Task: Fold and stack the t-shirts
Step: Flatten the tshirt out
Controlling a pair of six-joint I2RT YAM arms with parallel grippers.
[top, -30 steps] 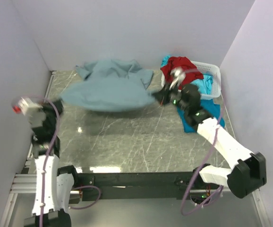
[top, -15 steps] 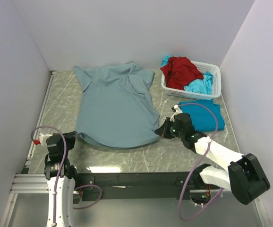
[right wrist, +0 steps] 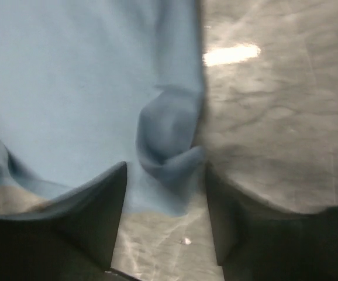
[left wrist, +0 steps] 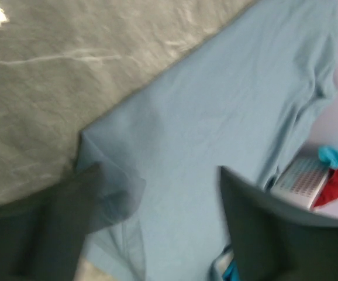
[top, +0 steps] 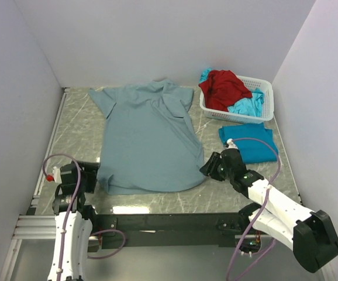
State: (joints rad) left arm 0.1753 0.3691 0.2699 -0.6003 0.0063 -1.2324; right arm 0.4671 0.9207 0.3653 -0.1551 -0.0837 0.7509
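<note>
A large grey-blue t-shirt (top: 148,137) lies spread flat on the table, collar toward the far wall. My left gripper (top: 97,176) sits at its near left hem corner, open; in the left wrist view the cloth (left wrist: 216,117) lies loose between the fingers (left wrist: 274,234). At the near right hem corner, my right gripper (top: 207,169) is open too, and a crumpled hem corner (right wrist: 169,146) rests just ahead of its jaws (right wrist: 166,216). A folded turquoise t-shirt (top: 249,143) lies flat to the right. A red t-shirt (top: 221,88) and another turquoise one (top: 248,106) fill the basket.
The white lattice basket (top: 266,88) stands at the back right corner, also in the left wrist view (left wrist: 300,184). White walls close in the table on three sides. Marbled tabletop (top: 75,134) shows left of the spread shirt.
Both arms swung the grey-blue shirt down from the air and drew it flat toward the near edge. Both grippers have opened and let go of the hem corners.
</note>
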